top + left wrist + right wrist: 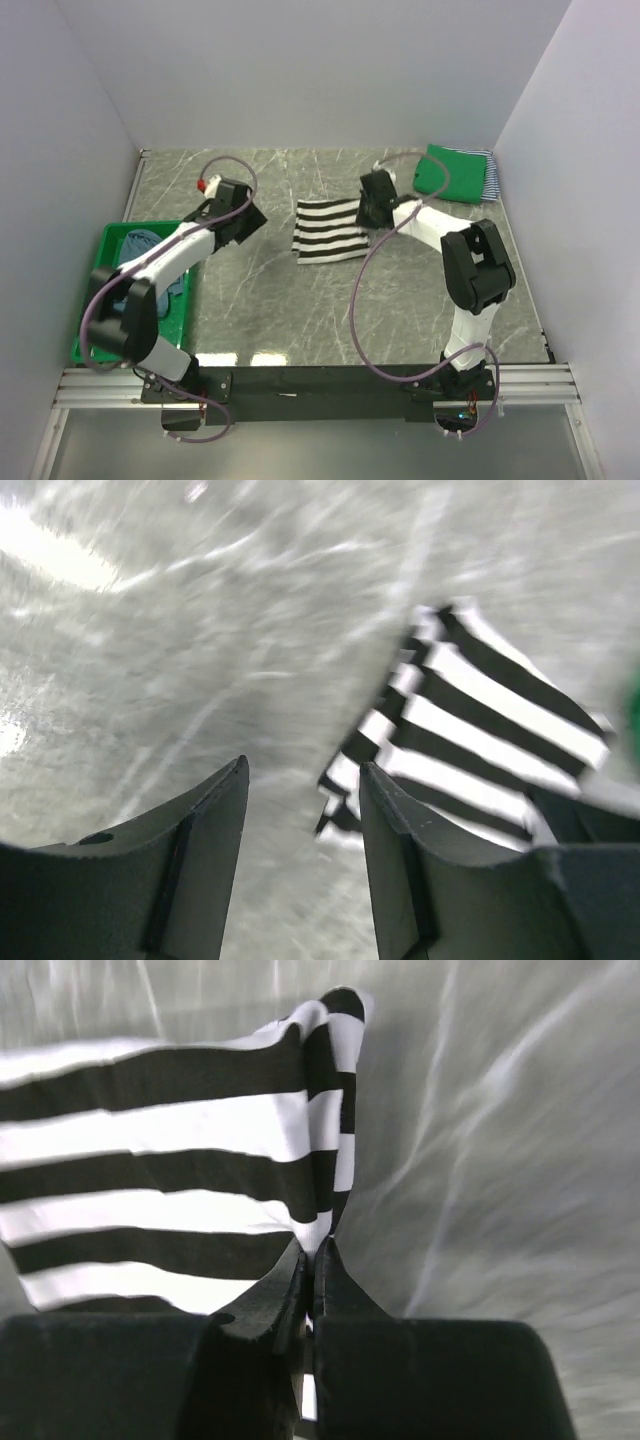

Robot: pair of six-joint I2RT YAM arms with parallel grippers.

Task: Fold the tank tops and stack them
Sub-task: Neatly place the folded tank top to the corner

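Striped tank top: right gripper pinches edge facing counter's right; left gripper spread, empty. Keep fold edges flush.

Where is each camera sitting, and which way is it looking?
Top camera: above and behind, looking down at the table; left arm and right arm both show.
Left wrist: on the left arm, facing past its open left tool across the table toward the striped top.
Right wrist: on the right arm, looking along the right tool, shut on that top's edge.
All three views share the striped top.
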